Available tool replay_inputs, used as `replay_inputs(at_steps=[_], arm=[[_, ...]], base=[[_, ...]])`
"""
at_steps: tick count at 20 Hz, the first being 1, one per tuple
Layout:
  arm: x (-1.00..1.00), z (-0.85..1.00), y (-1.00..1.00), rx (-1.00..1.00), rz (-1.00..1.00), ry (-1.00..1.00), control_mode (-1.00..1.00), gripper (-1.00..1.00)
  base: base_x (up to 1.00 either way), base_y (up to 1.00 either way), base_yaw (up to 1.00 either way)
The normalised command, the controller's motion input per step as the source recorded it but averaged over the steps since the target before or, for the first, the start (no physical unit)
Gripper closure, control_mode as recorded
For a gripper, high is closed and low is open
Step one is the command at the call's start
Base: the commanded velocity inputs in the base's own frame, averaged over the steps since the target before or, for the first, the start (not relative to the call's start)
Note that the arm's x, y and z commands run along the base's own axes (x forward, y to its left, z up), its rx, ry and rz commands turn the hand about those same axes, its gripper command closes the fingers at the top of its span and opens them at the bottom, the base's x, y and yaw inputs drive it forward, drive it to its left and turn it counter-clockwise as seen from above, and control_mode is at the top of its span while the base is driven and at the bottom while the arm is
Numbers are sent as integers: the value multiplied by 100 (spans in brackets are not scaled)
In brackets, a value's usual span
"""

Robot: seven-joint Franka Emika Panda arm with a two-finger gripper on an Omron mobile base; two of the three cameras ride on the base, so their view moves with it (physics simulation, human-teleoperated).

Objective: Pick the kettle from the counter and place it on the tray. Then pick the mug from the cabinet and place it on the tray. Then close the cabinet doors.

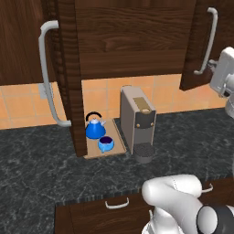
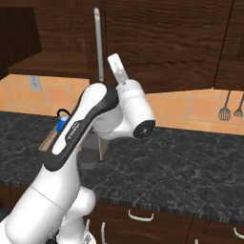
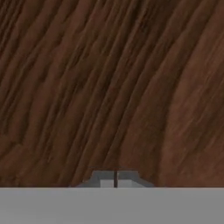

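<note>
The blue kettle [image 1: 94, 128] and the smaller blue mug [image 1: 106, 144] both stand on the tan tray [image 1: 116, 149], which lies on the dark counter [image 1: 41, 160] under the cabinet [image 1: 132, 36]. The left cabinet door [image 1: 68, 77] stands wide open, edge-on to me. The right cabinet door [image 1: 196, 45] is partly open. My gripper [image 3: 114, 180] is shut and holds nothing. Its tips are right up against the dark wood face of the right door [image 2: 157, 43], near that door's bar handle [image 2: 97, 43]. In the right base view my arm hides most of the kettle [image 2: 61, 124].
A grey coffee machine [image 1: 137, 121] stands just right of the tray. Dark wood drawers with silver handles [image 1: 117, 203] run below the counter edge. Kitchen utensils [image 2: 225, 112] hang on the orange tiled wall at the far right.
</note>
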Motion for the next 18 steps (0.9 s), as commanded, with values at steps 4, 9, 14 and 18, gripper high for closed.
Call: replay_inputs(at_steps=[4,9,14,18], arm=[[38,59,0,4,-1,2,-100,100],[15,75,0,0,-3,6,-100,100],[17,32,0,0,-5,0,-100,100],[52,0,-4,0,-9,5,-100,100]], base=[[0,0,0],[0,0,0],[0,0,0],[0,0,0]])
